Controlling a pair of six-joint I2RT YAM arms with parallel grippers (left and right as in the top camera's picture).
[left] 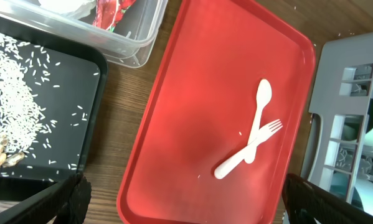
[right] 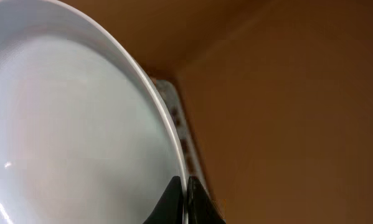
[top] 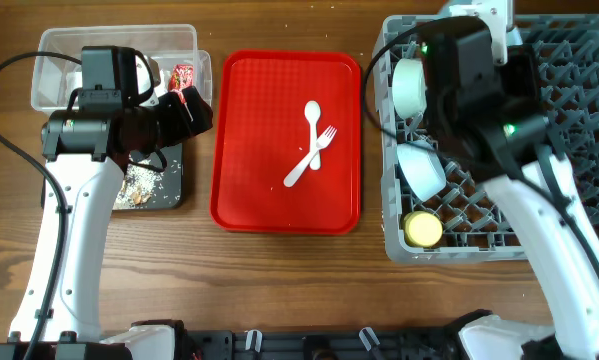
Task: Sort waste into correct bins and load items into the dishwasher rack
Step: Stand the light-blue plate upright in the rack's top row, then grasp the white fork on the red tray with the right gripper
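Right gripper (right: 185, 200) pinches rim of light blue round plate (right: 68, 124) over large grey pegged dishwasher rack (top: 579, 70) | I should lower it on edge between pegs, releasing once seated | left gripper (top: 192, 110) gapes empty near shallow black tray (top: 169, 188)

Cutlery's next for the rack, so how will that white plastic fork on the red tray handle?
The white plastic fork looks thin and light, so it probably slides on the glossy red tray rather than lifting cleanly. It lies crossed with the spoon, so nudging it will likely shift the spoon too.
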